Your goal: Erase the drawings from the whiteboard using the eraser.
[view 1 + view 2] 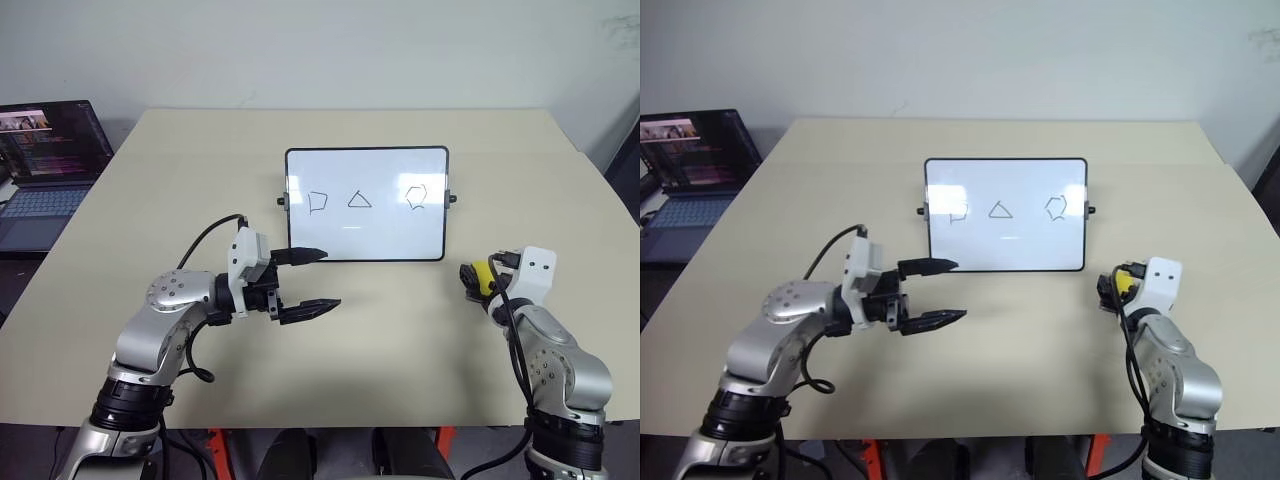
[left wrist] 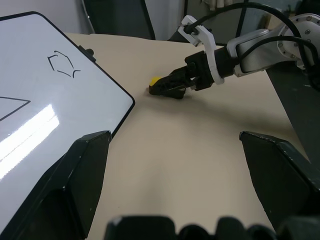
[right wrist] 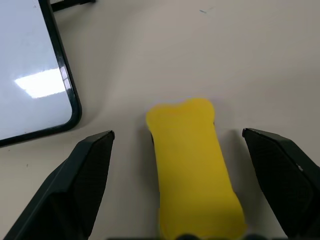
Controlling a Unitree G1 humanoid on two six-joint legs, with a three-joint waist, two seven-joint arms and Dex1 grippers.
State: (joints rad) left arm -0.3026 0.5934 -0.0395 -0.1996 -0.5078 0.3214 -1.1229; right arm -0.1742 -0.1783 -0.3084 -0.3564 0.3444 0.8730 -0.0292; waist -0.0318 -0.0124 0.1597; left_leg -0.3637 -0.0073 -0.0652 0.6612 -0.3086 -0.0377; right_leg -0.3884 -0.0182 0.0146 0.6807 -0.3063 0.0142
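Eraser on table, right jaws spread around it

Beige table (image 1: pixel 400 330), white wall behind; laptop (image 1: pixel 50 165) far left. Left gripper (image 1: pixel 312 282) spread wide, empty, near the whiteboard (image 1: pixel 367 204)'s lower left corner. Drawings (image 1: pixel 360 200) intact on it. Eraser (image 3: pixel 192 165) just right of the board, long axis pointing away from the right gripper (image 3: pixel 185 165), whose fingers stand apart either side, not touching.

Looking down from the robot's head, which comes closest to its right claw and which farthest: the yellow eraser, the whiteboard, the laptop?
From the right gripper:
1. Eraser, between its open fingers.
2. Whiteboard, just leftward, table centre.
3. Laptop, far left, off the table's edge.
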